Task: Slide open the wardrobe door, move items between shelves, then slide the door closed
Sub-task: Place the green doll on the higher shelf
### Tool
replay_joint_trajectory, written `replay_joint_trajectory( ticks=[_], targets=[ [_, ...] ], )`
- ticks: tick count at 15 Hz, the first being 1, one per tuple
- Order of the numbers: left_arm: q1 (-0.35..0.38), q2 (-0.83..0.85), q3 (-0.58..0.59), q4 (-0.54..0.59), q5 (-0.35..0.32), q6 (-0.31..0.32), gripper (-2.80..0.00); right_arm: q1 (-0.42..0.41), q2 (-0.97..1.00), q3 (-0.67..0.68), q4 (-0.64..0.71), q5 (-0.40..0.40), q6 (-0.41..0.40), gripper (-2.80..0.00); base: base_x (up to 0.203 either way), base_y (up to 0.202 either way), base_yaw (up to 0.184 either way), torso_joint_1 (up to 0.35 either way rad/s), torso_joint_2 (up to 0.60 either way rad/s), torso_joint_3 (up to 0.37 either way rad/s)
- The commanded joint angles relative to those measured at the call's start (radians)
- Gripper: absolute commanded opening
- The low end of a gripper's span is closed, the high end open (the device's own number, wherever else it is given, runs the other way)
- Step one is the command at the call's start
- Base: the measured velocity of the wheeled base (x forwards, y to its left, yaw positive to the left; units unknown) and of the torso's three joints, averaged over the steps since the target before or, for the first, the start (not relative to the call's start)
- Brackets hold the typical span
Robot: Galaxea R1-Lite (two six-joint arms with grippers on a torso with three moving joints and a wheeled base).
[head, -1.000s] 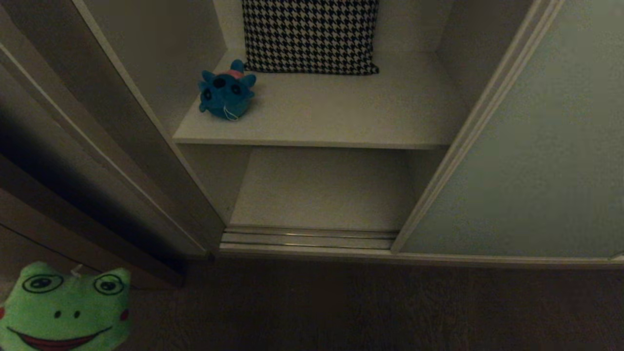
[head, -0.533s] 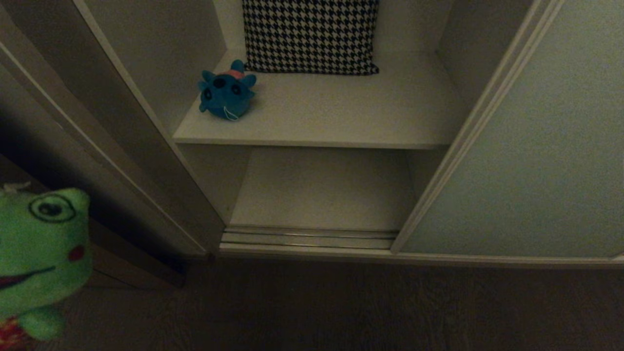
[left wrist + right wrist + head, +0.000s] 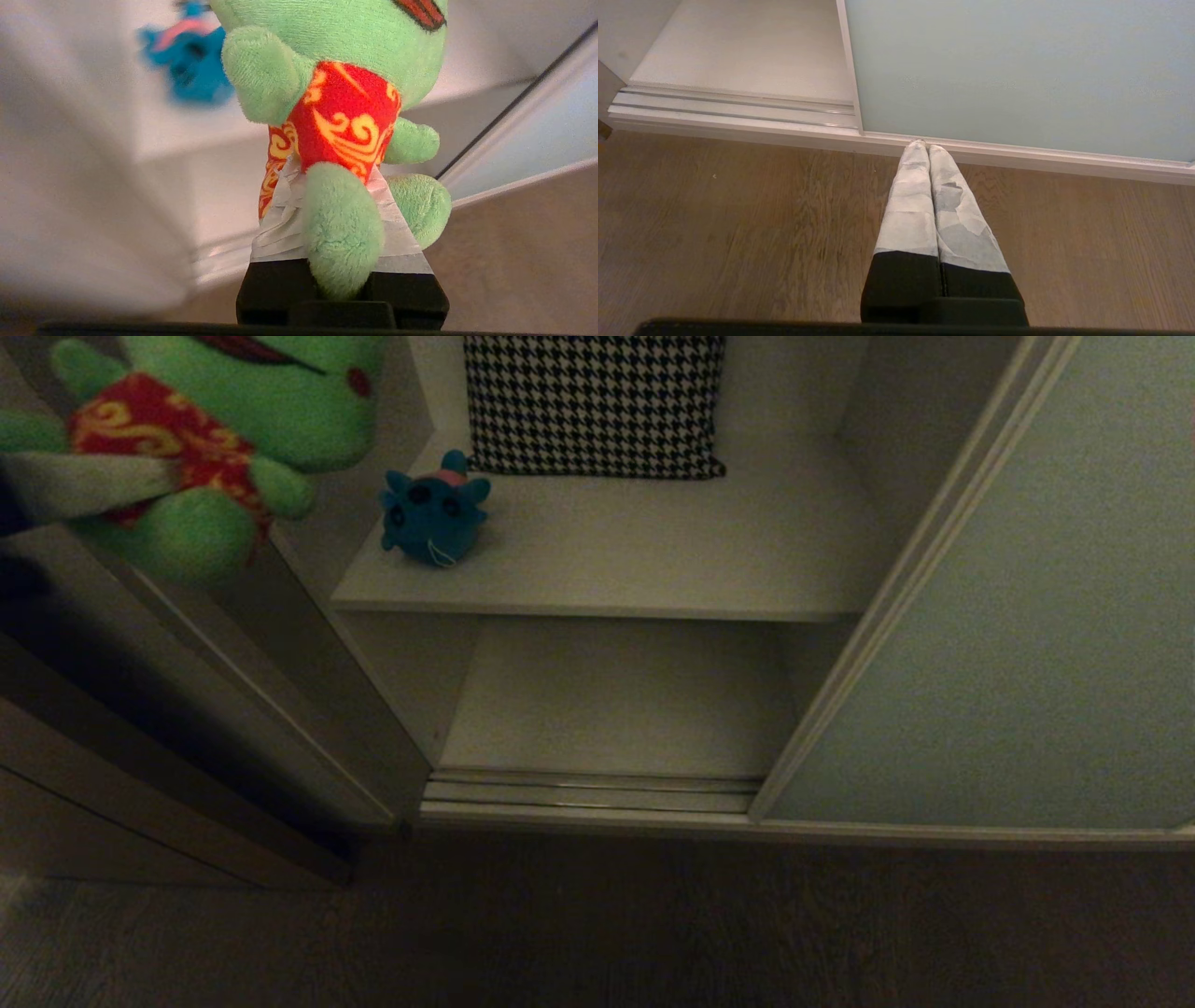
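The sliding wardrobe door [image 3: 1027, 616] stands pushed to the right, leaving the shelves in view. My left gripper [image 3: 336, 168] is shut on the green frog [image 3: 233, 411] around its red patterned chest. It holds the frog up at the far left, in front of the wardrobe's side wall and level with the upper shelf [image 3: 653, 551]. One taped finger [image 3: 93, 483] crosses the frog's belly. The teal-blue plush [image 3: 434, 518] sits on that shelf's left end. The lower shelf [image 3: 616, 700] is bare. My right gripper [image 3: 924, 145] hangs shut and empty over the floor by the door's bottom rail.
A black-and-white houndstooth cushion [image 3: 593, 401] leans at the back of the upper shelf. The ribbed floor track [image 3: 588, 793] runs along the opening's foot. A dark brown side frame [image 3: 140, 737] borders the left. Wooden floor [image 3: 738, 224] lies in front.
The frog in my left gripper has risen from the bottom left corner to the top left, closer to the upper shelf. Nothing else has shifted.
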Motion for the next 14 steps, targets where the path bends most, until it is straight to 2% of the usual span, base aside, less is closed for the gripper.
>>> replay_joint_trajectory(
  ticks=[1,4,7,9,10,14],
  targets=[
    [-0.048,0.339,-0.196,0.002,-0.007,-0.004,-2.8,0.0,-0.003,0.0,0.0,0.0,0.0,-2.8,0.0,0.0,0.0,0.0,0.0,0.0],
    [-0.13,0.6,-0.385,0.003,0.035,-0.042,-2.8,0.0,-0.003,0.0,0.0,0.0,0.0,-2.8,0.0,0.0,0.0,0.0,0.0,0.0],
    [-0.202,0.795,-0.559,0.004,0.108,-0.171,-2.8,0.0,-0.003,0.0,0.0,0.0,0.0,-2.8,0.0,0.0,0.0,0.0,0.0,0.0],
    [-0.238,0.888,-0.682,0.002,0.204,-0.233,-2.8,0.0,-0.003,0.0,0.0,0.0,0.0,-2.8,0.0,0.0,0.0,0.0,0.0,0.0],
    [-0.261,0.929,-0.722,-0.008,0.266,-0.263,-2.8,0.0,-0.003,0.0,0.0,0.0,0.0,-2.8,0.0,0.0,0.0,0.0,0.0,0.0],
    [-0.288,0.983,-0.736,-0.097,0.344,-0.289,-2.8,0.0,-0.003,0.0,0.0,0.0,0.0,-2.8,0.0,0.0,0.0,0.0,0.0,0.0]
  ],
)
